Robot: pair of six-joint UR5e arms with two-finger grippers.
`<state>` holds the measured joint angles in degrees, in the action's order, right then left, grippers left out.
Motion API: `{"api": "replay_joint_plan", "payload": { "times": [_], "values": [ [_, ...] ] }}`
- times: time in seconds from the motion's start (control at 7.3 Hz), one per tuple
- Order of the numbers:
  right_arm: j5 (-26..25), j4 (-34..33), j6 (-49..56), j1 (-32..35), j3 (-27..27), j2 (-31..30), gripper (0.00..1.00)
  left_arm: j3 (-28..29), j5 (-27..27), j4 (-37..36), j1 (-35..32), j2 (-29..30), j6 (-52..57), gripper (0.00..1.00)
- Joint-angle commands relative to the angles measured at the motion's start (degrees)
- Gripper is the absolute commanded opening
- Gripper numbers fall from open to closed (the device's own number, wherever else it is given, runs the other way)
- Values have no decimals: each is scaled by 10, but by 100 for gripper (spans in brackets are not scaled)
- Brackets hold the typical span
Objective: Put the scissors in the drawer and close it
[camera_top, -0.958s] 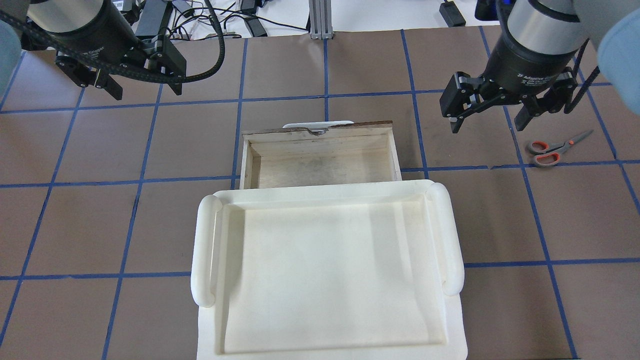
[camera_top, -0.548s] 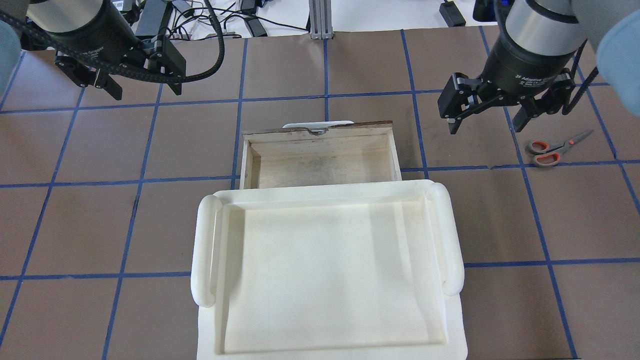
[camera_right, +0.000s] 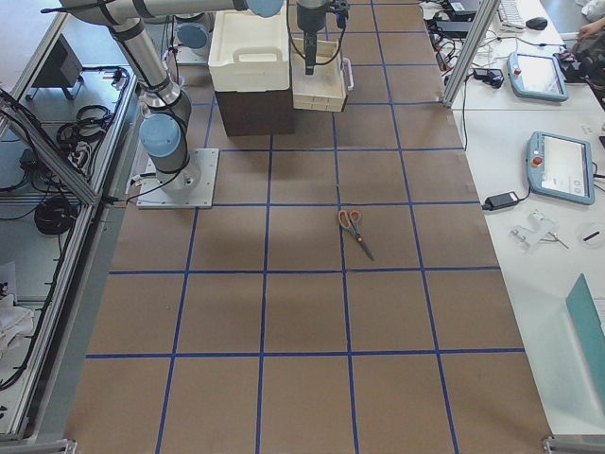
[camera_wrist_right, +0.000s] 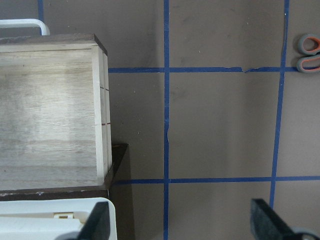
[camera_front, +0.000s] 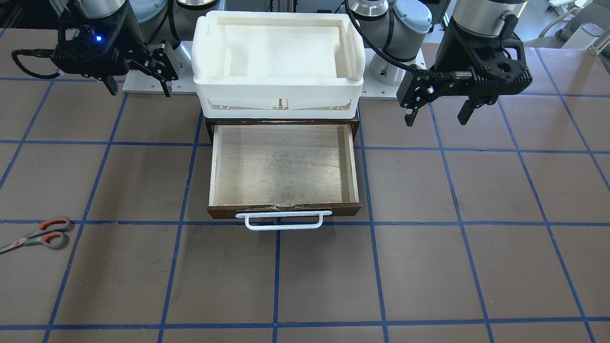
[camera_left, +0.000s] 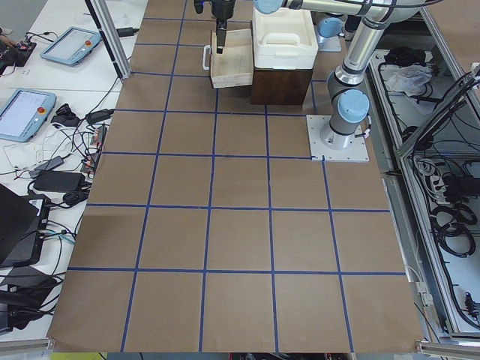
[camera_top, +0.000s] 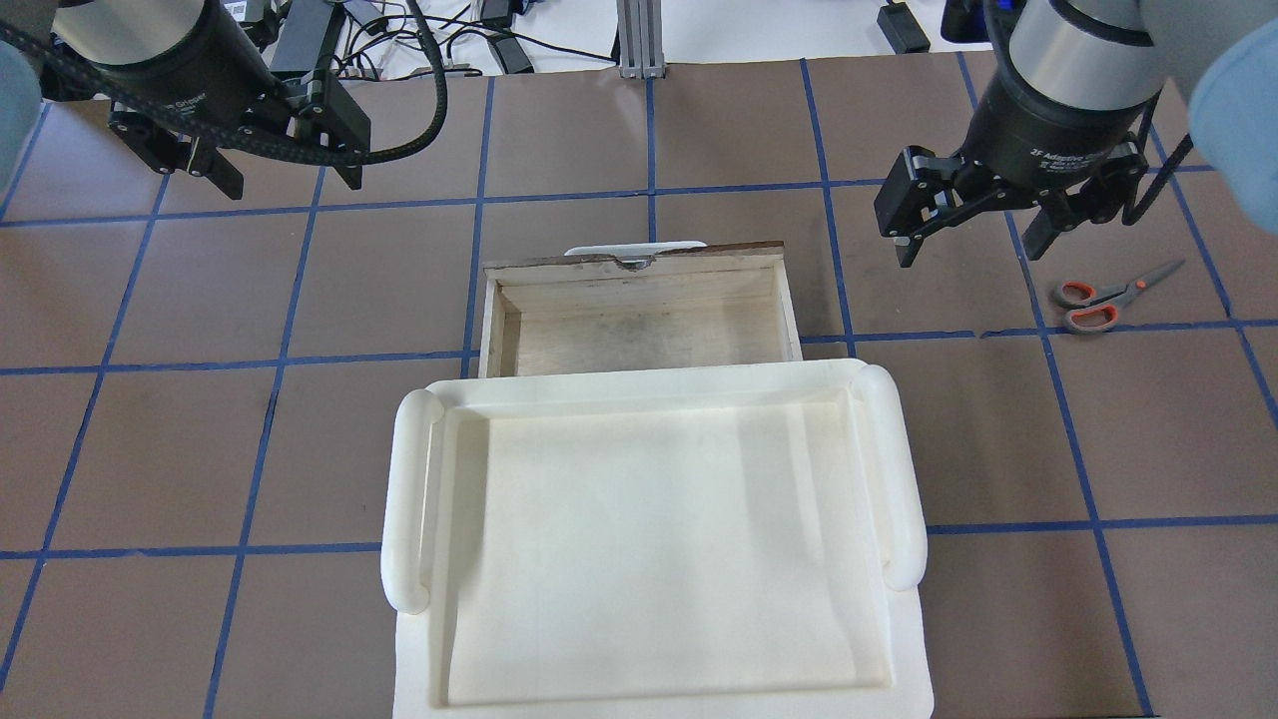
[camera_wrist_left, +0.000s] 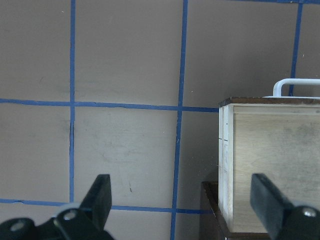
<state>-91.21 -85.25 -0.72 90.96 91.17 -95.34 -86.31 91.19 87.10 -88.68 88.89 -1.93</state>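
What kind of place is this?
Probably a robotics lab: the left arm and right arm are mounted on a table taped into a blue grid, with teach pendants on a side bench.

Scissors (camera_top: 1113, 298), a small closed pair with grey handles lined in orange-red, lie flat just beyond the outer jaw of the right gripper (camera_top: 968, 255), on the side away from the drawer, handles toward the spread jaws and thin silver blades pointing away. The drawer (camera_front: 283, 166), pale plywood inside with a dark brown front and a white bar handle (camera_front: 283, 220), stands pulled open between the right gripper's jaws and those of the left gripper (camera_top: 295, 187), apart from both.
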Motion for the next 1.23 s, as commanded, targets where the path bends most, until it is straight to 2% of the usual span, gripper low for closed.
{"api": "replay_joint_plan", "payload": {
  "times": [0.0,0.27,0.55,1.1],
  "values": [
    [1,0,1,0,2,0,100,0,0,0,0,0,0,100],
    [-6,3,18,0,2,1,100,0,0,0,0,0,0,100],
    [-17,-4,146,-26,2,2,100,0,0,0,0,0,0,100],
    [-10,-6,450,-160,4,17,100,0,0,0,0,0,0,100]
  ]
}}
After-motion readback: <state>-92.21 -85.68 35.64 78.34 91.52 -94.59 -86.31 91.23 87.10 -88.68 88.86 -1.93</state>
